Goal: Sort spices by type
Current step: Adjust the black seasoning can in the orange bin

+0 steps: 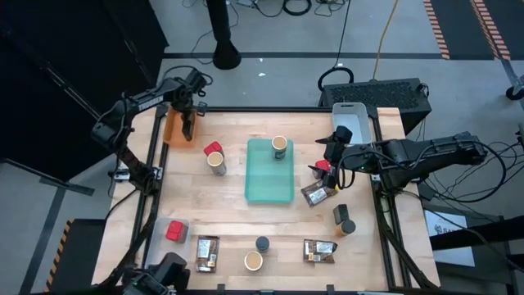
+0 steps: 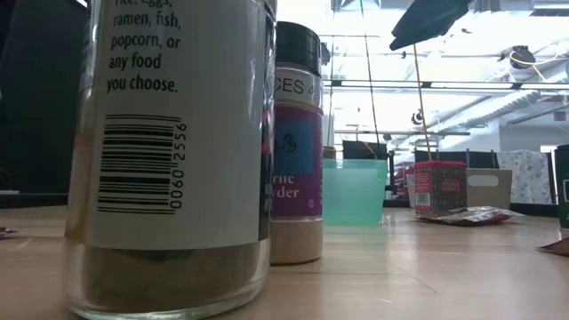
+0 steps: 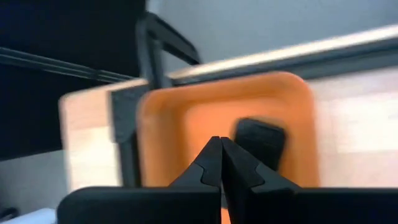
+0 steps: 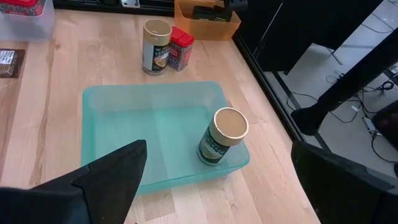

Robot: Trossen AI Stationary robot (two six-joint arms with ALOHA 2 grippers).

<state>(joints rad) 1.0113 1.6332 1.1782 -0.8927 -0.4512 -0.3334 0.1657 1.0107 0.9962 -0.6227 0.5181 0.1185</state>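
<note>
My left gripper (image 1: pixel 189 127) is shut and hangs over the orange bin (image 1: pixel 174 129). In the left wrist view a dark item (image 3: pixel 261 140) lies in that bin beyond the fingertips. My right gripper (image 1: pixel 332 147) is open, right of the teal tray (image 1: pixel 269 182), above a red box (image 1: pixel 325 166). Its fingers (image 4: pixel 118 168) spread wide toward the tray. A tan jar (image 4: pixel 222 135) stands upright in the tray's far right corner. Another tan jar (image 1: pixel 217 163) and a red box (image 1: pixel 214 149) stand left of the tray.
A brown packet (image 1: pixel 318 194) and a black jar (image 1: pixel 344 220) lie near the right edge. Along the near edge are two packets (image 1: pixel 207 251) (image 1: pixel 319 251), a grey jar (image 1: pixel 262 243) and a tan jar (image 1: pixel 253 261). A red box (image 1: pixel 174 230) sits in a clear bin. A pale blue bin (image 1: pixel 352 119) stands at far right.
</note>
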